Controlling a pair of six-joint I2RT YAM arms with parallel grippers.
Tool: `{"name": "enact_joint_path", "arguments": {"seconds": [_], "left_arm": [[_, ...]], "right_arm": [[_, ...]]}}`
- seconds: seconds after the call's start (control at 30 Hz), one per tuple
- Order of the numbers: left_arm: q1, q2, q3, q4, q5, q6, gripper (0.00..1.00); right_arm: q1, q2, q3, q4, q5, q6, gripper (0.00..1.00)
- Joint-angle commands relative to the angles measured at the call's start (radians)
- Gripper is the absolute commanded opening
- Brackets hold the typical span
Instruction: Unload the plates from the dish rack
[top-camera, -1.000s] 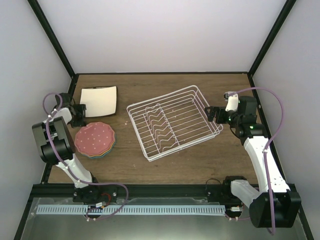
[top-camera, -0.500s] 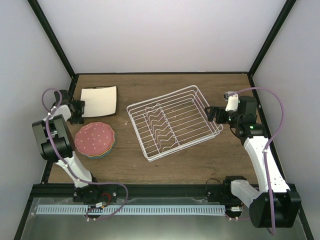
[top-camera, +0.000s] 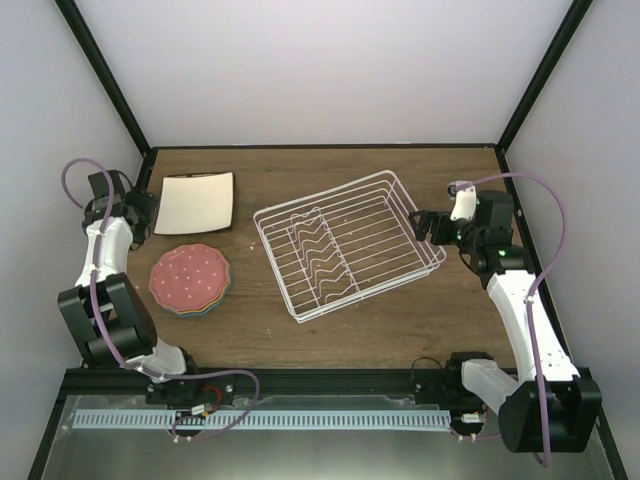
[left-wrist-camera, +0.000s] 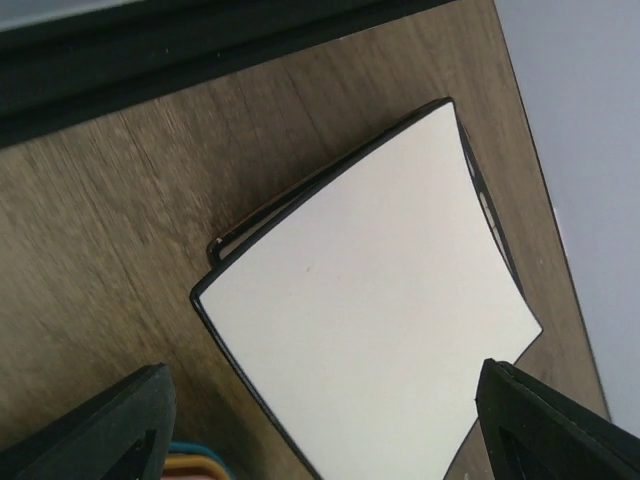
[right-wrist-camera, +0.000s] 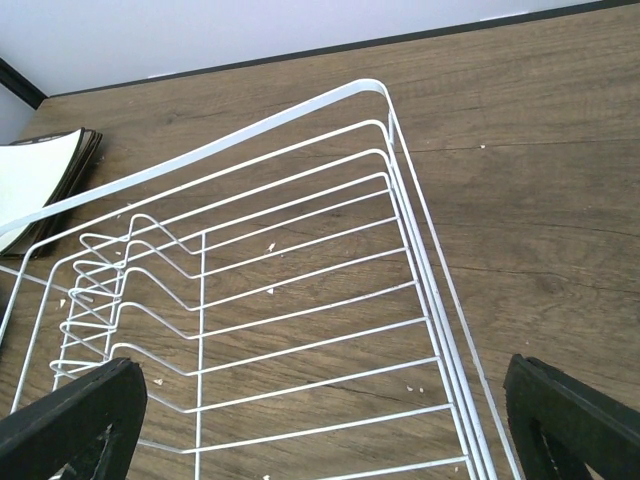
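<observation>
The white wire dish rack (top-camera: 348, 242) stands empty in the middle of the table and fills the right wrist view (right-wrist-camera: 300, 300). A stack of square cream plates (top-camera: 197, 201) lies flat at the back left, a plain one on top (left-wrist-camera: 370, 300). A stack of round scalloped plates (top-camera: 190, 278), pink dotted one on top, lies in front of it. My left gripper (top-camera: 140, 207) is open and empty, raised just left of the square stack. My right gripper (top-camera: 422, 226) is open and empty at the rack's right end.
Black frame posts and white walls close in the table on three sides. A black rail (top-camera: 300, 381) runs along the near edge by the arm bases. Bare wood lies in front of and behind the rack.
My left arm has swung back and up, away from the round plates toward the far left edge. The right arm and all plates have stayed put.
</observation>
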Motion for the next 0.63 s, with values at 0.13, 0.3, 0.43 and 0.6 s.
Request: {"name": "enact_joint_path", "arguments": {"seconds": [0.13,0.3,0.43,0.6], "left_arm": [[-0.020,-0.140,0.000,-0.086,-0.041,0.309,0.85],[-0.092,-0.260,-0.011,-0.105,-0.085,0.453,0.86],[-0.149,-0.337,-0.033,-0.104,-0.096,0.534,0.85],[-0.211,-0.388,-0.047,-0.099,-0.113,0.588,0.87]], "right_arm": [[-0.009,0.043,-0.008,0.089,-0.036,0.009,1.00],[-0.010,0.075,-0.024,0.135,-0.056,0.018,1.00],[-0.009,0.083,-0.038,0.167,-0.061,0.023,1.00],[-0.010,0.087,-0.048,0.178,-0.055,0.012,1.00]]}}
